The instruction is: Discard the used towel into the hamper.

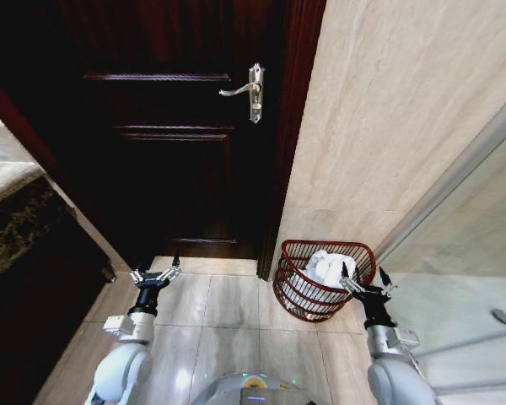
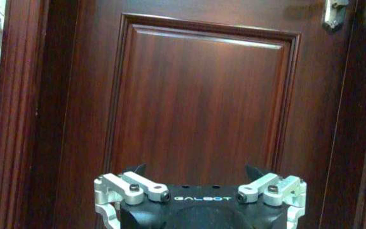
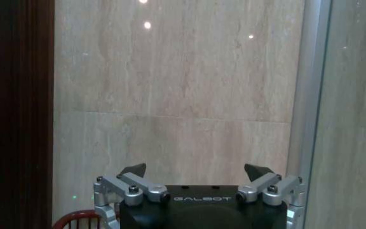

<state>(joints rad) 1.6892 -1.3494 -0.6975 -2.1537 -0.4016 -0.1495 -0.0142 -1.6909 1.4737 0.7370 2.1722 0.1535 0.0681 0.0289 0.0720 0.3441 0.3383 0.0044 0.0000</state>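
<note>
The reddish-brown openwork hamper stands on the tiled floor against the beige wall, right of the door. White towel cloth lies bunched inside it. My right gripper hangs open and empty just right of the hamper's rim, near its top. In the right wrist view that gripper faces the wall, with a bit of the hamper rim at the picture's edge. My left gripper is open and empty over the floor before the door; in the left wrist view it points at the door panel.
A dark wooden door with a silver handle is shut straight ahead. A dark stone counter stands at the left. A glass shower partition and its tray bound the right. Beige floor tiles lie between the arms.
</note>
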